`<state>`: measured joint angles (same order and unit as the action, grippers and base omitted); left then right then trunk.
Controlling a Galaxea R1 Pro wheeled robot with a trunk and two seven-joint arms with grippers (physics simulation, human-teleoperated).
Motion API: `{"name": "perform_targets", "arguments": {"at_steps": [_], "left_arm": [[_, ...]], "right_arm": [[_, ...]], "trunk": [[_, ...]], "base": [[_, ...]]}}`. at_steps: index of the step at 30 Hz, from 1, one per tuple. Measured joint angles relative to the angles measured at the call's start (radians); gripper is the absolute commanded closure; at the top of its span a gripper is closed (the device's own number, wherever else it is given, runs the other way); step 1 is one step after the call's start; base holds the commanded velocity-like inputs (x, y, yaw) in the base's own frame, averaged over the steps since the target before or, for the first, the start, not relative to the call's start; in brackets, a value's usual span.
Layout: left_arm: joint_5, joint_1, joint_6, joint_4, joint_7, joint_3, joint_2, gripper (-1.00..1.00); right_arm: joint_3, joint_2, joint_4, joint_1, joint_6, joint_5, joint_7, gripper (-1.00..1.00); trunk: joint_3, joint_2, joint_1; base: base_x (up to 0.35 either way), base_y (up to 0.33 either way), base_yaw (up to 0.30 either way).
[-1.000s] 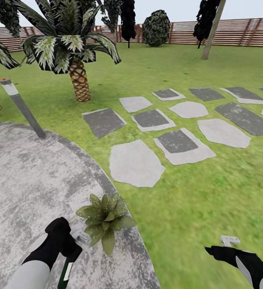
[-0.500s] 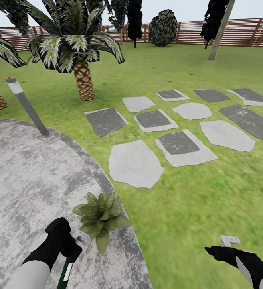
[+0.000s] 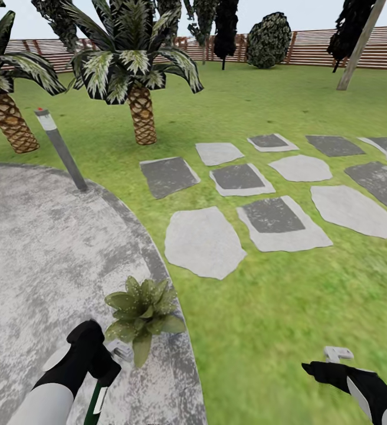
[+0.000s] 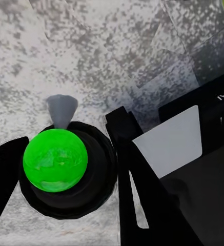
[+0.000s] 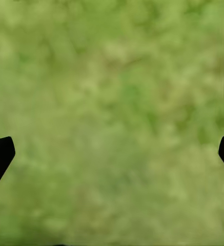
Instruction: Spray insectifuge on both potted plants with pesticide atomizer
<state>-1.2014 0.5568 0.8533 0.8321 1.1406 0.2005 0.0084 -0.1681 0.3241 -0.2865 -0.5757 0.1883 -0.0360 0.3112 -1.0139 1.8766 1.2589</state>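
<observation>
the whole picture has slid to the right, so the camera has turned left; the things have not moved. the left gripper (image 3: 102, 369) at the bottom left holds the pesticide atomizer (image 3: 97, 400) tight, just beside the potted plant (image 3: 141, 310) on the patio (image 3: 40, 254). the right gripper (image 3: 335, 363) hangs wide open and empty over the lawn (image 3: 288, 307). i think spraying comes next.

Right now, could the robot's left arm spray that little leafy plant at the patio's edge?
Probably yes. The left gripper holds the pesticide atomizer just beside the potted plant on the patio, and nothing stands between them.
</observation>
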Motion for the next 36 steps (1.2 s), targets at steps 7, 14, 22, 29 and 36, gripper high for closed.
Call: {"name": "perform_targets", "arguments": {"at_steps": [7,14,22,29,36], "left_arm": [[-0.002,0.000,0.001,-0.001,0.000,0.000,0.001,1.00],[-0.006,-0.002,0.001,-0.001,0.000,0.000,0.011,1.00],[-0.007,-0.004,0.002,-0.003,-0.001,0.000,0.032,1.00],[-0.008,-0.003,0.002,-0.037,-0.001,-0.006,0.028,1.00],[-0.007,-0.002,0.002,-0.032,-0.001,-0.012,0.028,1.00]], "right_arm": [[0.000,0.000,0.000,0.000,0.000,0.000,0.000,-1.00],[0.000,0.000,0.000,0.000,0.000,0.000,0.000,-1.00],[0.000,0.000,0.000,0.000,0.000,0.000,0.000,-1.00],[0.000,0.000,0.000,0.000,0.000,0.000,0.000,-1.00],[0.000,0.000,0.000,0.000,0.000,0.000,0.000,-1.00]], "trunk": [[0.000,0.000,0.000],[0.000,0.000,0.000],[0.000,0.000,0.000],[0.000,0.000,0.000],[0.000,0.000,0.000]], "base": [[0.000,-0.118,0.051],[0.000,-0.002,0.175],[0.000,0.000,0.039],[0.000,0.000,0.089],[0.003,-0.003,0.236]]}}
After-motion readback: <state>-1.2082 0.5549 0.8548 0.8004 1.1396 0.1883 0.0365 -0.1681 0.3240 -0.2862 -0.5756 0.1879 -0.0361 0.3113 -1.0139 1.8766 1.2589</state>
